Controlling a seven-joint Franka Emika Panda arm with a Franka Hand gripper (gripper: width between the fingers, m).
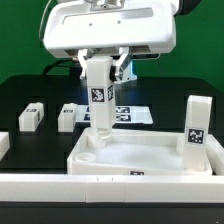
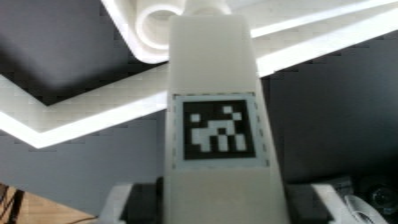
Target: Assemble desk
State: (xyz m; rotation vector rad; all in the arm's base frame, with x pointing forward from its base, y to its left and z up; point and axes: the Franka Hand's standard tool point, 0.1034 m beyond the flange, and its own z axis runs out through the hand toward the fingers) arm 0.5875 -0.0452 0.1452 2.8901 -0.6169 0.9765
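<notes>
My gripper (image 1: pixel 103 72) is shut on a white square desk leg (image 1: pixel 99 100) that carries a black-and-white tag. It holds the leg upright, with the leg's lower end in the air near the corner socket of the white tabletop panel (image 1: pixel 150 157) on the exterior view's left. In the wrist view the leg (image 2: pixel 217 90) runs down between my fingers (image 2: pixel 134 203), and my gripper (image 2: pixel 217 208) clamps both of its sides. The leg's far end is still beside the round socket (image 2: pixel 146 18) on the panel's rim (image 2: pixel 89 118). A second leg (image 1: pixel 196 122) stands upright at the panel's corner on the exterior view's right.
Two loose white legs (image 1: pixel 32 117) (image 1: pixel 68 116) lie on the black table at the exterior view's left. The marker board (image 1: pixel 135 114) lies behind the panel. A long white rail (image 1: pixel 100 186) runs along the front, and a white piece (image 1: pixel 4 146) sits at the left edge.
</notes>
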